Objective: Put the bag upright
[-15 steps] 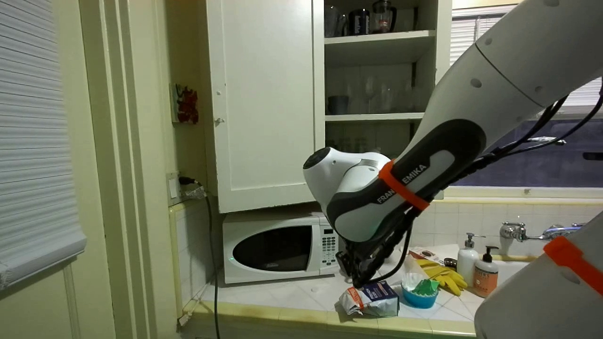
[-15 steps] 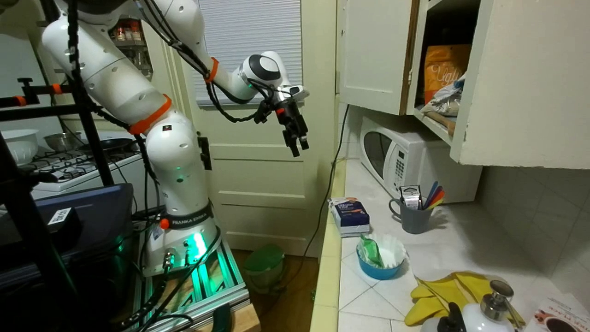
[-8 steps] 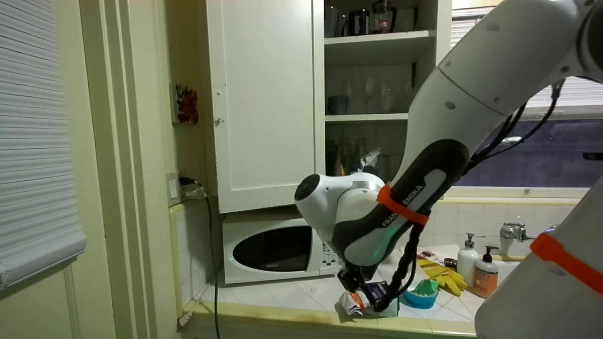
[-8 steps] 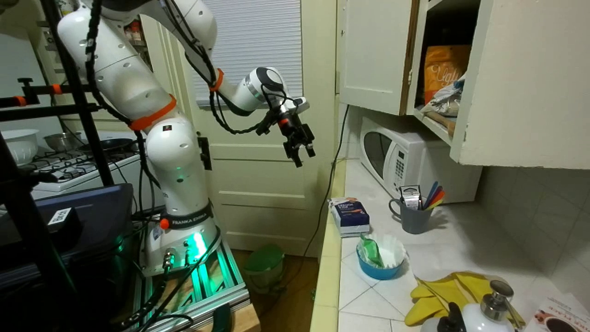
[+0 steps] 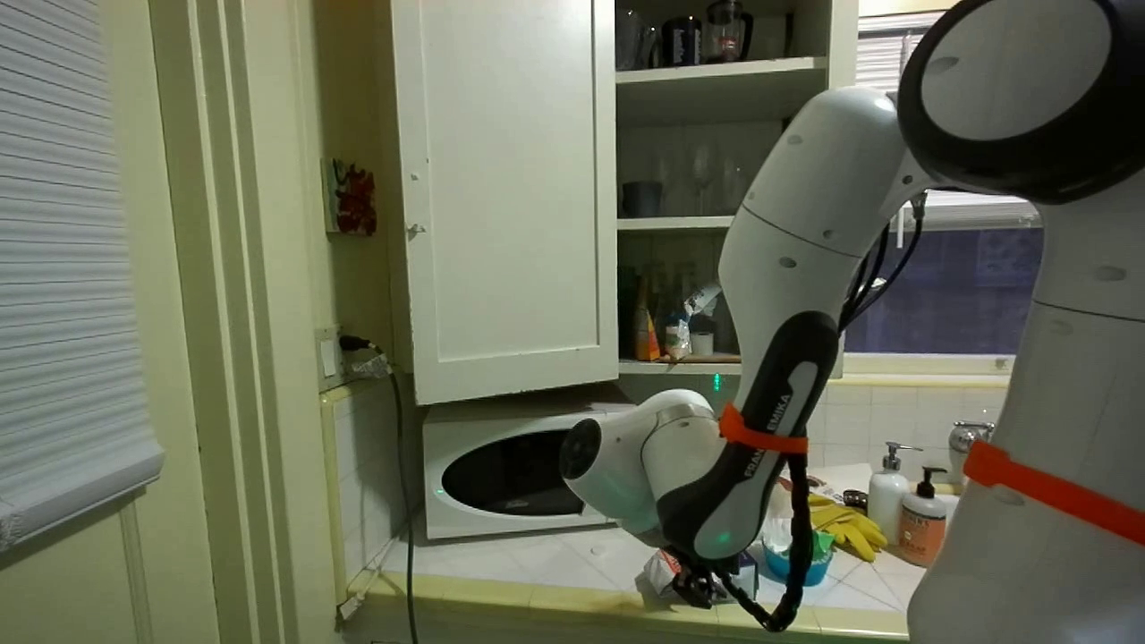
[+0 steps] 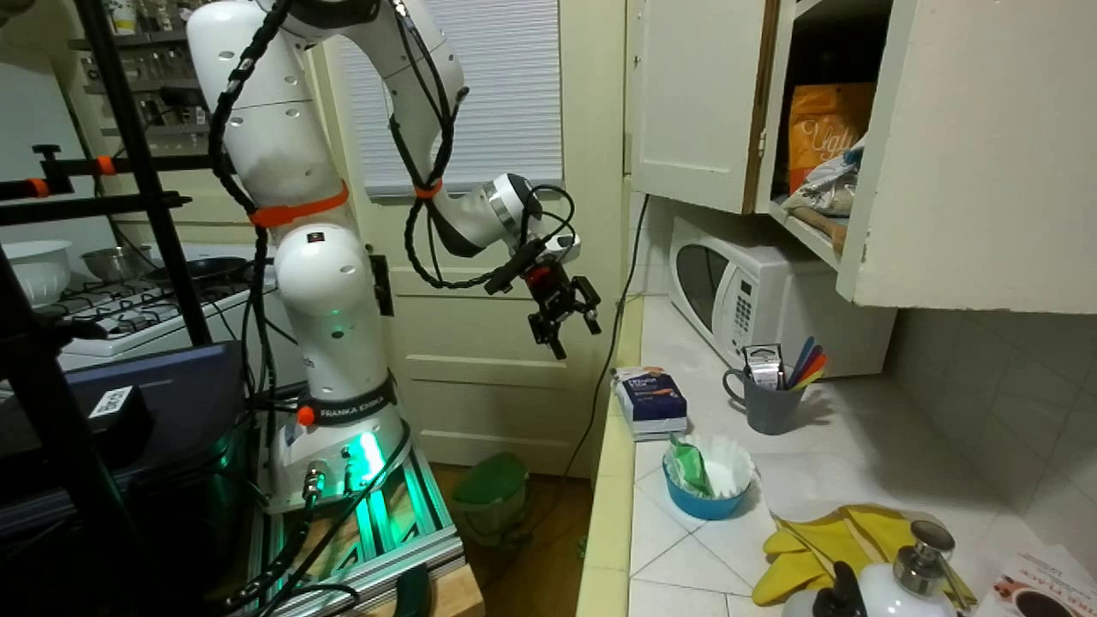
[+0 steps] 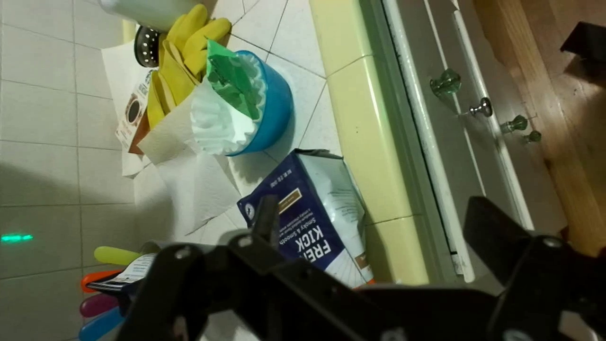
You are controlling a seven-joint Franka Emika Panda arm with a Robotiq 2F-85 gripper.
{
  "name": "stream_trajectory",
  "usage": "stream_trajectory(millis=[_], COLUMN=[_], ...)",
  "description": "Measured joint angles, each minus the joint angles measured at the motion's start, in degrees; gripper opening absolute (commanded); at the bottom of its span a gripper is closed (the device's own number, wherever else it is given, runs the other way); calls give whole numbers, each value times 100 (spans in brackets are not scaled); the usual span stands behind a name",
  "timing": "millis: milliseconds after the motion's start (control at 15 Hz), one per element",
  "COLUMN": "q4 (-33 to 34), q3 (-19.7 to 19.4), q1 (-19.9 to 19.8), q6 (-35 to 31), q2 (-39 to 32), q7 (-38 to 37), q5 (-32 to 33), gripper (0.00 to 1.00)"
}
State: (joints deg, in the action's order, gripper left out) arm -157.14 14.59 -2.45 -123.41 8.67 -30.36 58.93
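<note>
One bag (image 6: 656, 398) lying flat, the jaws wide and lower

In an exterior view, from the left: the arm (image 6: 274, 146) has bent down over the last second, taking the jaws lower. They hang wide, holding nothing, seemingly just off the yellow front edge of the worktop (image 6: 677, 557). Next comes the bag, near that edge, dark printed face up; it has not shifted, and the jaws look clear of it. Then the bowl (image 6: 703, 507), just beside the bag along the same edge, and, nearer the back edge, the mug (image 6: 771, 413).

For the task, the drop reads as an approach; standing the bag up has yet to start. In the wrist view one jaw falls across the bag, the other across the cupboard fronts (image 7: 447, 128), so the jaws probably need to come in over the worktop before they can grip it.
</note>
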Motion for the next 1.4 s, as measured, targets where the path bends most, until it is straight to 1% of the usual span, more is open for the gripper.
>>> stream_trajectory(millis=[200,333,533,867,1067,1200,1400], q4=[19,-11,-34,-40,-48,-48,-47], q3=[-107,-230,-344,-576,-649,-674,-681], q1=[137,270,383,464,478,480,505], q6=[0,-105,-280,-523,-541,-394,85], q2=[50,28,-165,-707,-1080,-1299,-1526], q7=[0,37,64,68,22,-120,-503], q5=[0,274,1175,2851,3584,3780,3806], gripper=[100,100,100,100,100,100,100])
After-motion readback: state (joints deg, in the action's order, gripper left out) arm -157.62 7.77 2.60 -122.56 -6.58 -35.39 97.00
